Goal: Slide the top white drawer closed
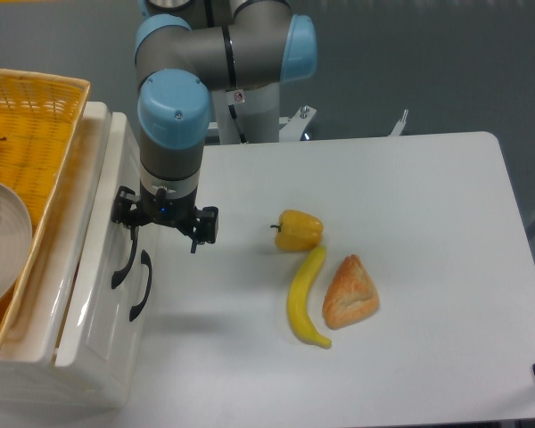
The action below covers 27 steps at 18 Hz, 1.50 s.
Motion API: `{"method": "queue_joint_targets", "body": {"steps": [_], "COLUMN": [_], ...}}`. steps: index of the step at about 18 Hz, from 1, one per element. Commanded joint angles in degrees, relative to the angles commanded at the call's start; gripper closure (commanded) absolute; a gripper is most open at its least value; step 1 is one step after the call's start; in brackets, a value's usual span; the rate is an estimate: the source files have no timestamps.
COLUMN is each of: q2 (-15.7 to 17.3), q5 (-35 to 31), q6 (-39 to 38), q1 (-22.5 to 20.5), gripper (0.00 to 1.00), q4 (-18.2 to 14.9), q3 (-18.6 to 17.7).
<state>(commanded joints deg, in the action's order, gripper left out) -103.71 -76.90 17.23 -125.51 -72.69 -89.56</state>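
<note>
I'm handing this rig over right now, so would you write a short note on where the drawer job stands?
Tool: low at the cabinet front, right beside the top white drawer and its upper black handle. It is open; whether it touches the front cannot be told from this view.
Drawer: its front panel stands only slightly proud of the cabinet, so it looks nearly closed, not flush.
Done: most of the closing travel, by the look of it.
Left: probably a short last push toward the cabinet, then back the tool off.
Nearby: yellow wicker basket on top; pepper, banana and pastry on the table.
</note>
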Motion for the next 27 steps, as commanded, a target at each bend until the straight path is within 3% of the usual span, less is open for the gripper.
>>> {"method": "queue_joint_targets", "body": {"steps": [4, 9, 16, 21, 27], "q2": [-0.09, -0.35, -0.53, -1.49, -2.28], "q5": [0.0, -0.09, -0.44, -5.18, -5.36], "q6": [0.53, 4.12, 15.98, 26.0, 40.59], "q1": [-1.84, -7.64, -15.55, -18.8, -26.18], "gripper": [0.0, 0.0, 0.0, 0.0, 0.0], "q4": [0.17, 0.7, 0.09, 0.88, 1.23], "q3": [0.17, 0.97, 1.05, 1.05, 1.23]}}
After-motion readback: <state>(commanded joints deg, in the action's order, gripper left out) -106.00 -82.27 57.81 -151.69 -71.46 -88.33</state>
